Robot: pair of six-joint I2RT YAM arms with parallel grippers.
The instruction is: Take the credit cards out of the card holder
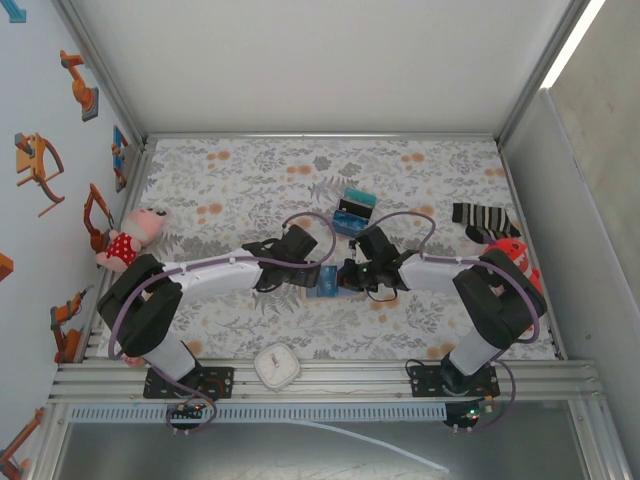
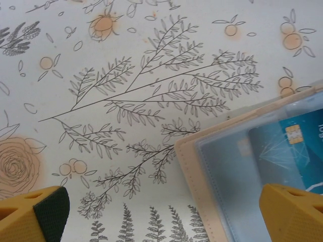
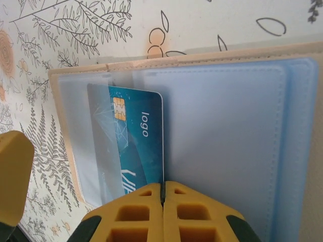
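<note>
card holder (image 3: 227, 151): lies open and flat on the floral table cover (image 2: 151, 75) at mid-table, between my two grippers; tan rim outside, pale blue clear sleeves facing up, so the pockets are reachable from above
credit card (image 3: 136, 131): teal with a gold chip, sits in the left pocket; one long strip is hazy under the sleeve and the other strip is bare, so I judge it partly slid out sideways
right gripper (image 3: 162, 199): fingers pressed together, tips at the card's near end, right on its bare long edge; cannot tell whether they nip that edge or only press on it; I read the spot as picked to drag the card clear of the sleeve
left gripper (image 2: 162, 214): fingers spread wide and holding nothing, one on the bare-cloth side, the other on the holder's corner side near the card; still moving above the table, not pinning the holder down
step: a later card coming out, others already free of the holder
risk: holder looks light and may slide along with the card if not pinned
other sleeves: look empty to me, but too hazy to be sure
</note>
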